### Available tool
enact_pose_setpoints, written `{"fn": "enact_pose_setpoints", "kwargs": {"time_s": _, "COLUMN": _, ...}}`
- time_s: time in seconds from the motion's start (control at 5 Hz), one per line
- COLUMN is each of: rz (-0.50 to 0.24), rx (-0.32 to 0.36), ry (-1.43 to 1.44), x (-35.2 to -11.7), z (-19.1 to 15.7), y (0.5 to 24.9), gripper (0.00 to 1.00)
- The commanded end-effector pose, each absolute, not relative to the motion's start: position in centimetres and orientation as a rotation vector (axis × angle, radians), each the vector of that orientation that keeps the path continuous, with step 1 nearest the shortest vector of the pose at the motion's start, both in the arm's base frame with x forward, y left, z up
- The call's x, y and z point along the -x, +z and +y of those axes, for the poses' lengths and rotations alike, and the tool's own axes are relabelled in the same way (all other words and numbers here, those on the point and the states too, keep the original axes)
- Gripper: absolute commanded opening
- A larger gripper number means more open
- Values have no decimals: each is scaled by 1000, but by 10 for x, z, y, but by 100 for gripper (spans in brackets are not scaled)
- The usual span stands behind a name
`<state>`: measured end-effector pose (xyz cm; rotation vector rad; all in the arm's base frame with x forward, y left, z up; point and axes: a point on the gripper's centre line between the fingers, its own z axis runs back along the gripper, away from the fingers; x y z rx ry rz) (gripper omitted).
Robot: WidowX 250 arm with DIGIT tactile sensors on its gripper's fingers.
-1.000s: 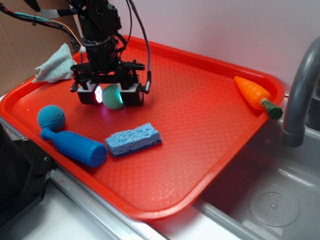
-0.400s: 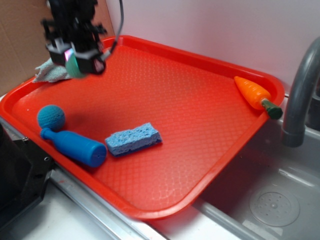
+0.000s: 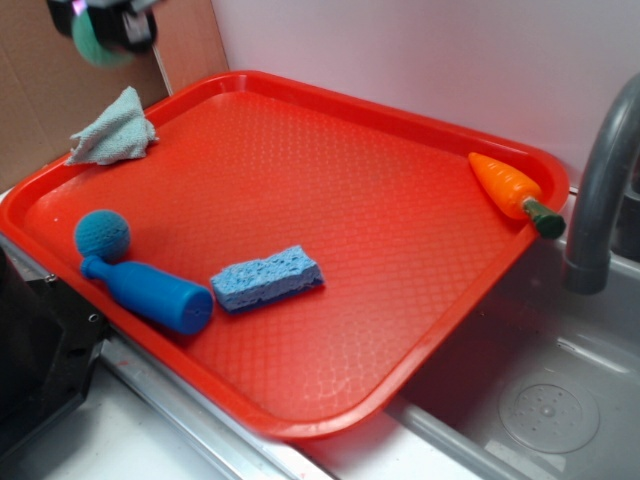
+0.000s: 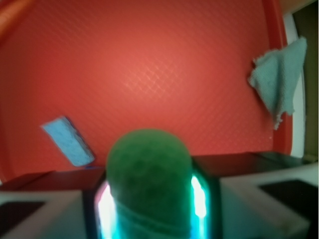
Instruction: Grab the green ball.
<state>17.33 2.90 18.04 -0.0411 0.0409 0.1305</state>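
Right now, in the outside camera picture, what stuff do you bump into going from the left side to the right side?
Green ball held up in the gripper → blue bowling pin → blue sponge → toy carrot → grey faucet.

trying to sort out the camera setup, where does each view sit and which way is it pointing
Exterior: off the tray's near corner beside the sink, looking down across the red tray toward the back wall; only the claw shows, at the top left, shut on the green ball.
Wrist: on the arm just behind the claw, looking down past the green ball at the tray far below; its lit pads frame the ball.
Shared: the ball, blue sponge, grey cloth and tray.
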Motion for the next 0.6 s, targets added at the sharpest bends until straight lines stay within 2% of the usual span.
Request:
{"fn": "enact_pose_setpoints", "kwargs": {"time_s": 0.0, "rz": -164, "rx": 32, "ry": -48, "x": -212, "z": 49, "y": 191, "gripper": 0}}
{"fn": "enact_pose_setpoints", "kwargs": {"time_s": 0.2, "rz": -200, "rx": 6, "ry": -64, "x": -218, "z": 46, "y": 194, "gripper": 0}}
{"fn": "enact_pose_setpoints", "kwargs": {"time_s": 0.4, "rz": -201, "rx": 15, "ry": -33, "x": -218, "z": 46, "y": 188, "gripper": 0}}
